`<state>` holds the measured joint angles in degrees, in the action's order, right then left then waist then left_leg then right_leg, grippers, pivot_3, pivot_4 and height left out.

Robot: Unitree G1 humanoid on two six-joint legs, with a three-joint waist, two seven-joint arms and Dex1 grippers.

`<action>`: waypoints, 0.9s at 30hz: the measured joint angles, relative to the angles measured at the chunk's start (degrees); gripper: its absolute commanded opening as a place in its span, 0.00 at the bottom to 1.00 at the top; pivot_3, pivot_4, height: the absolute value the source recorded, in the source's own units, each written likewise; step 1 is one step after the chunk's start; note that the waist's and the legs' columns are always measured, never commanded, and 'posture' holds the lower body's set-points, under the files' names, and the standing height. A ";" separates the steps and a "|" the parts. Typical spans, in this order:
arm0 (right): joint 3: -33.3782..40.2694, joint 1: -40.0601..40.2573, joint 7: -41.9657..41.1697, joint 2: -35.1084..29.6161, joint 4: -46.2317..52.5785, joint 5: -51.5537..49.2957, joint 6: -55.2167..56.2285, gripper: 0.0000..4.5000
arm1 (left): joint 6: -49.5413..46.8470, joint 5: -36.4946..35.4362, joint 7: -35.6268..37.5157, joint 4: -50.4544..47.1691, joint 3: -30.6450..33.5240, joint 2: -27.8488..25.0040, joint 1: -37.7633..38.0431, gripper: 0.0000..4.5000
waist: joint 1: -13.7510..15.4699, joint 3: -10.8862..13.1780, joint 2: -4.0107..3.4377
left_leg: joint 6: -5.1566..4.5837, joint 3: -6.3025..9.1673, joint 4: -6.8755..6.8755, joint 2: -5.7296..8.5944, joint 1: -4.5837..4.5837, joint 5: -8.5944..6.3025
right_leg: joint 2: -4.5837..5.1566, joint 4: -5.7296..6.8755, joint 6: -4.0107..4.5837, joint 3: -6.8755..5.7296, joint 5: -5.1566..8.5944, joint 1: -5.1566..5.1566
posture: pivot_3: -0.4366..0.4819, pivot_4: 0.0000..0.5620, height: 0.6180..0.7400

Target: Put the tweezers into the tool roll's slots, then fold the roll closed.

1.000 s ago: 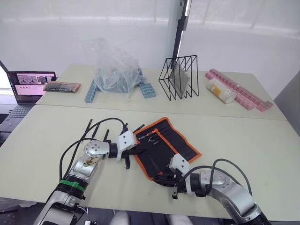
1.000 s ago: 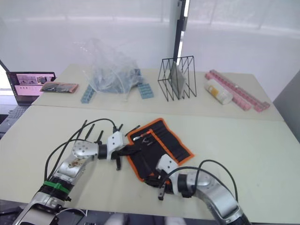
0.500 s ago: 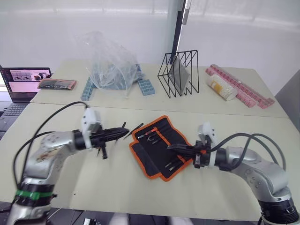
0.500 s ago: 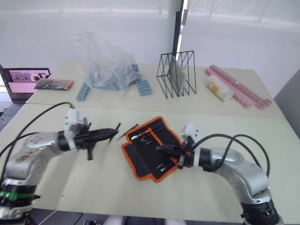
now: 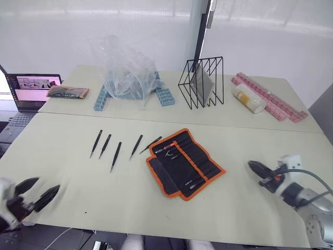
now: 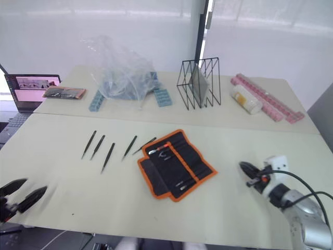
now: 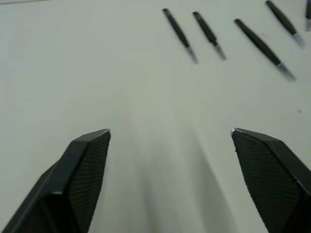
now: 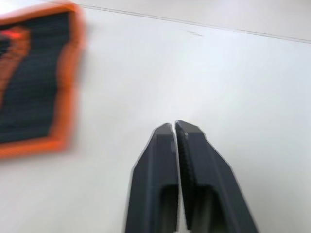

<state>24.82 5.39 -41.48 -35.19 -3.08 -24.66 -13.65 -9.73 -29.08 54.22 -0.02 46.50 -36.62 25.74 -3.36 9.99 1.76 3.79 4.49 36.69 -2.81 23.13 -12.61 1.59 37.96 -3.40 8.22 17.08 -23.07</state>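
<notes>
Several slim black tweezers (image 5: 115,156) lie loose in a row on the table, left of the tool roll; in the left wrist view the tweezers (image 7: 264,48) sit beyond the fingers. The tool roll (image 5: 184,163), black with orange edging, lies unfolded at mid-table with a few small items in its slots. My left gripper (image 5: 47,183) hovers at the near left table edge, open wide and empty (image 7: 171,131). My right gripper (image 5: 251,165) is at the near right, well right of the roll (image 8: 34,82), its fingers pressed together on nothing (image 8: 174,124).
A laptop stands off the table, beyond its left edge; on the far table stand a small dark packet (image 5: 67,92), a clear plastic bag over blue blocks (image 5: 125,70), a black wire rack (image 5: 202,82), a white bottle (image 5: 247,100) and pink strips (image 5: 270,101).
Both arms have pulled back from the roll, left arm left, right arm right. The left gripper has opened wide. The view has barely shifted.
</notes>
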 measured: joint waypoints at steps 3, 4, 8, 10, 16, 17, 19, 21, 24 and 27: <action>4.44 1.92 -0.97 -1.98 -7.06 0.36 4.75 0.55 | 5.37 0.91 -1.69 3.74 2.94 1.41 1.67 1.00 | -0.04 0.00 -0.01 | 0.00 -0.01 0.00 0.00 -0.07 0.00 | -0.02 0.02 0.21 0.03 0.14 0.04 | 0.48 0.27 0.84; 6.03 2.81 -1.24 -2.50 -9.08 0.38 6.16 0.63 | 6.68 1.14 -1.94 5.04 3.68 1.69 2.35 1.00 | -0.14 0.00 -0.01 | 0.00 -0.03 0.00 0.00 -0.06 0.00 | -0.02 0.01 0.22 0.07 0.16 0.04 | 0.48 0.27 0.84; 9.68 5.52 -2.14 -2.66 -14.08 0.41 11.09 0.94 | 9.81 1.20 -1.89 8.83 4.18 2.46 3.32 1.00 | -0.67 0.00 0.07 | 0.00 -0.06 0.00 -0.01 -0.09 0.00 | -0.04 0.03 0.22 0.13 0.17 0.05 | 0.48 0.27 0.84; 9.68 6.01 -2.18 -2.42 -14.53 0.42 12.09 0.99 | 10.59 1.13 -1.78 9.11 4.15 2.45 3.31 1.00 | -0.80 0.00 0.09 | 0.00 -0.14 0.00 -0.01 -0.21 0.00 | -0.04 0.04 0.30 0.21 0.19 0.10 | 0.48 0.27 0.84; 6.46 3.34 -1.03 -0.24 -8.15 -0.48 9.49 0.99 | 9.13 0.37 -3.18 7.91 1.17 2.89 0.81 1.00 | -1.56 0.03 0.03 | 0.01 -0.29 0.00 -0.02 -0.70 -0.01 | -0.05 0.05 0.30 0.42 0.20 0.57 | 0.48 0.27 0.84; 5.31 2.78 -1.32 -0.26 -5.59 -1.15 7.91 0.99 | 8.08 -0.20 -4.10 6.75 0.45 3.46 0.13 1.00 | -1.60 0.03 0.03 | 0.01 -0.28 0.00 -0.02 -0.72 -0.01 | -0.06 0.05 0.30 0.42 0.21 0.62 | 0.48 0.27 0.84; 2.96 1.79 -2.01 -0.51 0.23 -3.17 3.52 0.99 | 5.61 -0.74 -6.71 3.60 -1.10 5.00 -1.02 1.00 | -1.60 0.03 0.02 | 0.01 -0.28 0.00 -0.02 -0.71 -0.01 | -0.05 0.04 0.24 0.42 0.18 0.65 | 0.48 0.27 0.84; 0.28 0.25 -2.61 -0.88 5.24 -5.04 -0.06 0.99 | 3.39 -1.35 -8.97 0.53 -2.93 6.20 -1.89 1.00 | -1.58 0.02 0.06 | 0.01 -0.27 0.00 -0.03 -0.72 -0.01 | -0.07 0.04 -0.08 0.41 0.01 0.66 | 0.48 0.27 0.84; -5.23 -4.37 -5.05 -3.42 11.81 -7.39 -6.20 0.99 | -1.09 -1.24 -16.12 -4.74 -5.15 8.92 -4.19 1.00 | -1.65 0.03 0.04 | 0.01 -0.28 0.00 -0.02 -0.71 -0.01 | -0.06 0.02 -0.16 0.43 -0.03 0.69 | 0.48 0.27 0.84; -12.88 -11.92 -9.52 -5.66 18.55 -9.90 -10.88 0.99 | -5.33 -0.41 -22.73 -10.72 -10.88 11.27 -9.02 1.00 | -1.18 0.04 0.10 | 0.01 -0.11 0.01 -0.02 -0.73 0.00 | -0.13 0.04 -0.21 0.33 -0.08 0.73 | 0.48 0.27 0.84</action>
<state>11.94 -6.53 -51.00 -40.84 15.47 -34.56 -24.53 -15.06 -29.49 31.49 -10.74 35.62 -25.35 16.72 -4.54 10.02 1.86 3.80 4.38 36.70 -2.83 22.40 -12.61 1.46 38.01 -3.61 8.54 17.00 -22.35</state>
